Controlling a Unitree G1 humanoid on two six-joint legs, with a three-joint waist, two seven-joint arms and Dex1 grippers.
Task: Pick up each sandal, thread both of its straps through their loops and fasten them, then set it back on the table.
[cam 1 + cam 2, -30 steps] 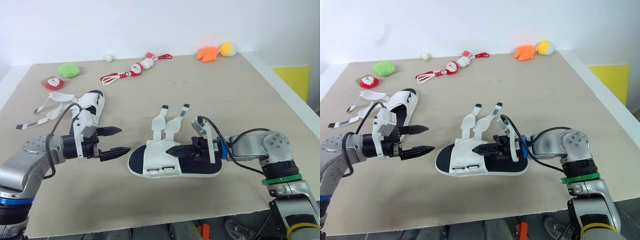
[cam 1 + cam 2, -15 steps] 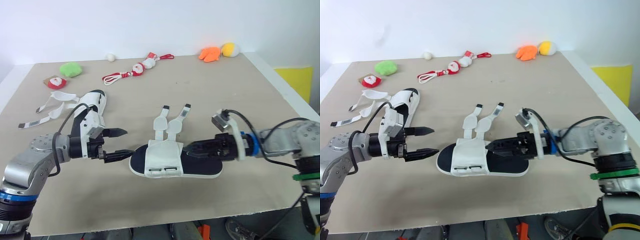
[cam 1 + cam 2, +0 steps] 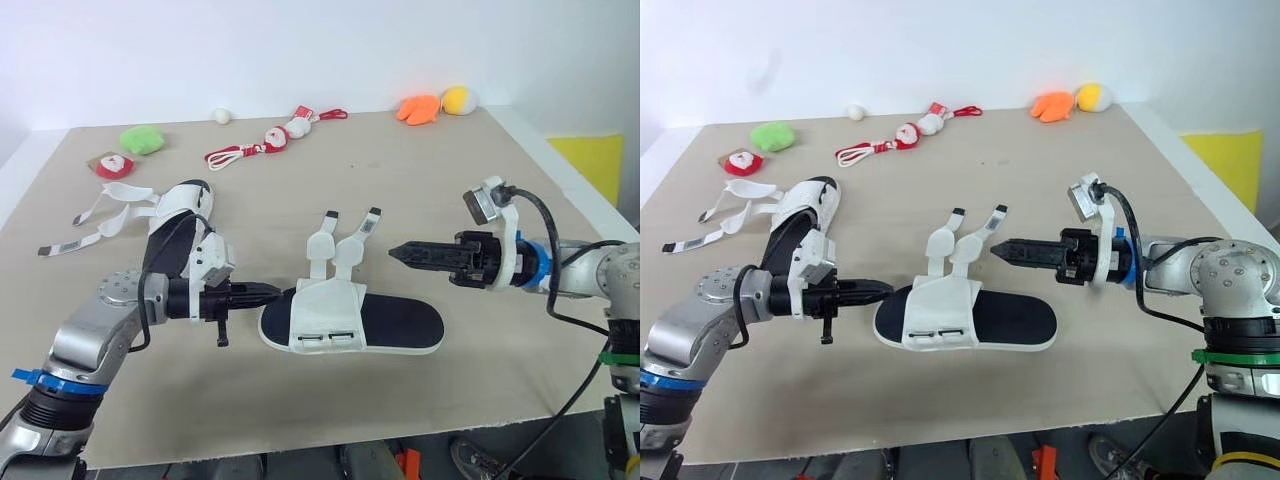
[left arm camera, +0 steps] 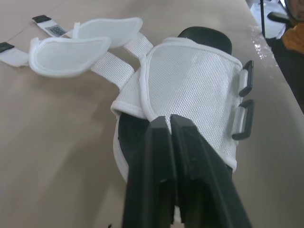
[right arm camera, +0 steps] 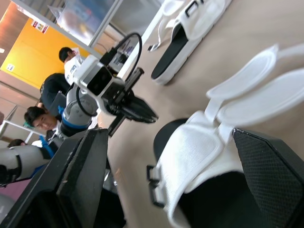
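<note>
Sandal (image 3: 350, 325): white mesh cloth upper, matt black sole; table (image 3: 450, 170) matt board.

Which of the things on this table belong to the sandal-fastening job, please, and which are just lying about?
Job in hand:
near sandal, straps unthreaded
far sandal, straps loose

Lying about:
green toy
red and white toy
Santa toys on a red cord
white ball
orange toy
yellow toy
</note>
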